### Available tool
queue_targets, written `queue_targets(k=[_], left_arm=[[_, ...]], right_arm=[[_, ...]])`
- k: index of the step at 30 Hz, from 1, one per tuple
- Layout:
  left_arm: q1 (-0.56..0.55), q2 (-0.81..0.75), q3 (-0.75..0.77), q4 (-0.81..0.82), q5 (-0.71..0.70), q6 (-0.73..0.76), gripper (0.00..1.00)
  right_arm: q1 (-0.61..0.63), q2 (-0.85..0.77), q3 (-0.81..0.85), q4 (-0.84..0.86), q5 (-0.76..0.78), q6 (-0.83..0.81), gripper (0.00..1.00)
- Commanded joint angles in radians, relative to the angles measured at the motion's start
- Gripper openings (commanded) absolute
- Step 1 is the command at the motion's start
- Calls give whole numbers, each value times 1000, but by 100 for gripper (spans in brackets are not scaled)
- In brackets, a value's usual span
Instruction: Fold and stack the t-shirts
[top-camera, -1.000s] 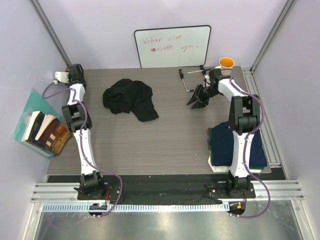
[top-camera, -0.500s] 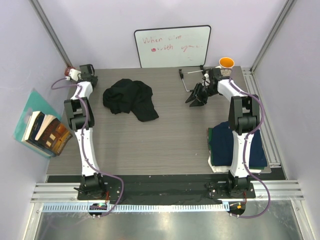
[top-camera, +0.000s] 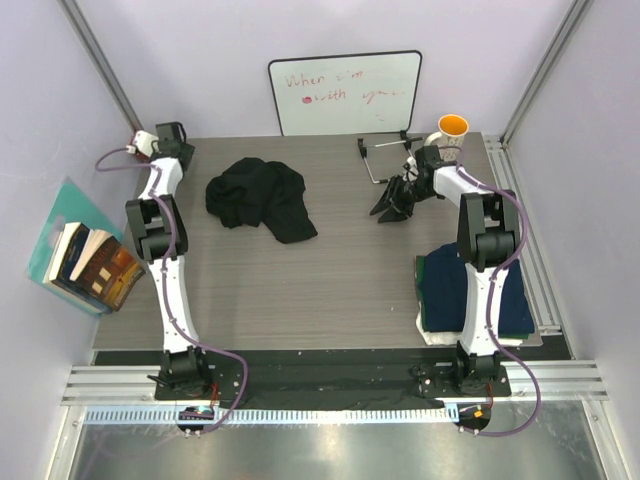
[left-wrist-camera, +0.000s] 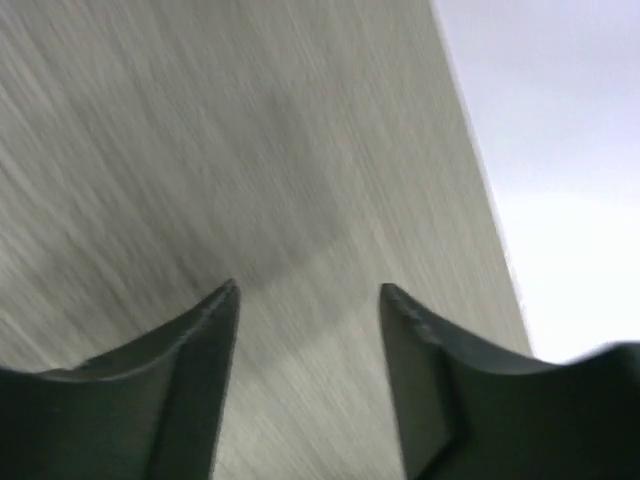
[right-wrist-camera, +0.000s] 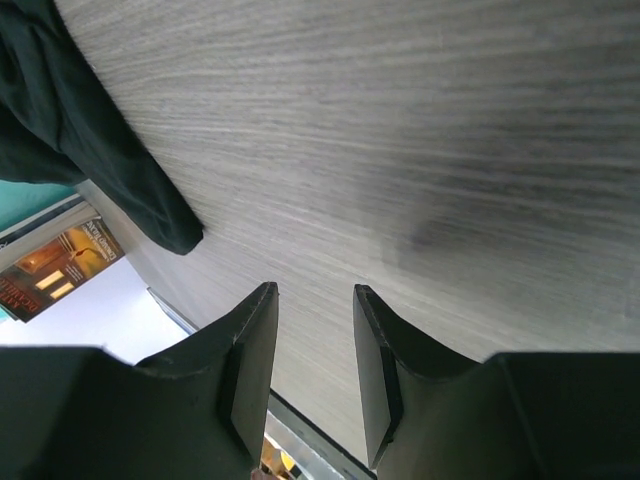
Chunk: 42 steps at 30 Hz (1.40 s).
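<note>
A crumpled black t-shirt (top-camera: 258, 198) lies on the table left of centre at the back; its edge also shows in the right wrist view (right-wrist-camera: 70, 130). A folded stack with a navy t-shirt (top-camera: 470, 290) on top lies at the near right, a white edge beneath it. My left gripper (top-camera: 178, 148) is at the far left corner, left of the black shirt, open and empty over bare table (left-wrist-camera: 308, 290). My right gripper (top-camera: 392, 203) is at the back right, well right of the black shirt, open and empty above the table (right-wrist-camera: 312, 292).
A whiteboard (top-camera: 345, 92) leans on the back wall. An orange cup (top-camera: 453, 127) and a bent metal rod (top-camera: 373, 165) are at the back right. Books (top-camera: 85, 262) on a teal folder sit off the table's left edge.
My left wrist has swung from the far left corner a little to the right. My right gripper has barely moved. The shirts have not moved.
</note>
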Motion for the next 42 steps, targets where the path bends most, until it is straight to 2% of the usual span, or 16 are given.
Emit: queue_targets(k=[1, 8, 17, 27, 34, 42], left_arm=[[29, 56, 162, -56, -76, -15, 67], [59, 154, 316, -81, -146, -121, 70], [105, 174, 304, -15, -177, -144, 71], [125, 245, 356, 39, -195, -201, 74], [145, 302, 390, 59, -111, -243, 75], [149, 322, 357, 69, 16, -341, 75]], right_arm=[[5, -107, -21, 21, -9, 13, 42], [7, -145, -52, -2, 14, 6, 42], [5, -139, -52, -28, 26, 3, 41], [7, -66, 63, -65, 23, 7, 41], [7, -44, 94, -86, 24, 7, 41], [7, -27, 123, -89, 26, 16, 41]])
